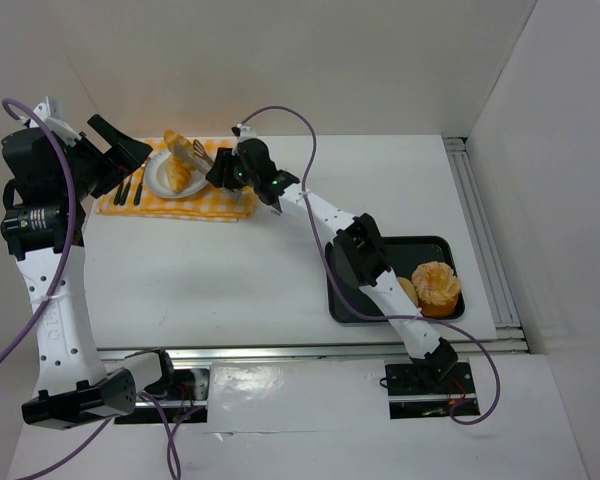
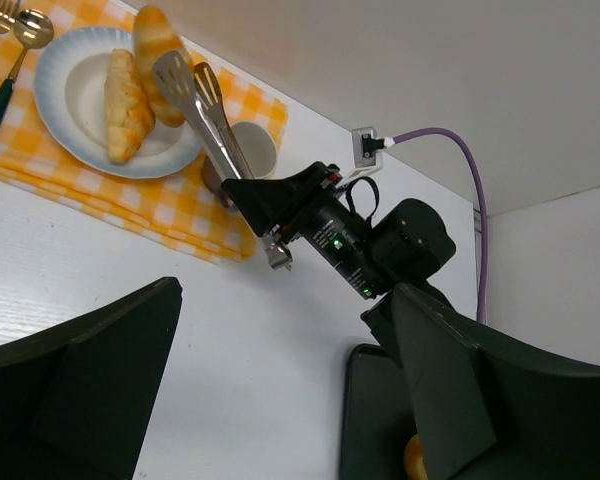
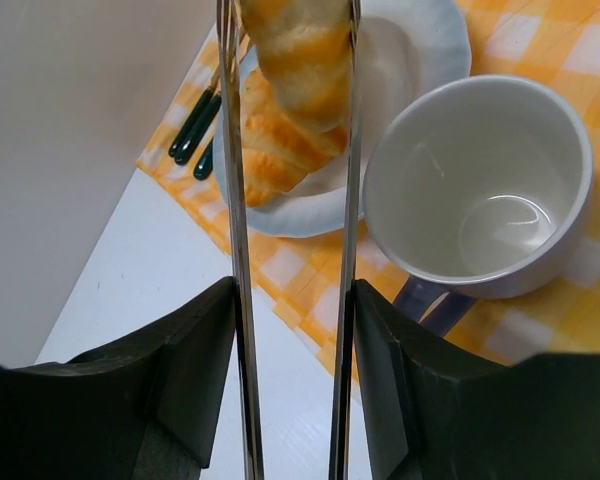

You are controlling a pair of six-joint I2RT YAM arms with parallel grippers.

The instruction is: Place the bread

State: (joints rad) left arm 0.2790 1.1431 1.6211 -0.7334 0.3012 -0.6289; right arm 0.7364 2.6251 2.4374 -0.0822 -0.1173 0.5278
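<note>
I see the white bench (image 1: pixel 280 270) with a yellow-and-white checked cloth (image 1: pixel 215 205) in the top view's upper left and a black plastic tray (image 1: pixel 350 300) at lower right. On the cloth, a round white ceramic plate (image 2: pixel 75 110) carries one glossy golden-brown bread roll (image 2: pixel 123 105), and a smooth white mug (image 3: pixel 480 190) stands just beside it. My right gripper (image 3: pixel 292 320) has its jaws clamped on slim steel tongs (image 2: pixel 205 110), which pinch a second crusty roll (image 3: pixel 295 50) over the plate. I judge this the placing step: lower, then ease the squeeze. The left gripper (image 1: pixel 128 162) jaws gape wide, empty.

1 roll (image 2: pixel 125 105) on plate (image 2: pixel 75 120), 1 roll (image 2: pixel 152 30) in tongs (image 2: pixel 215 125)
</note>
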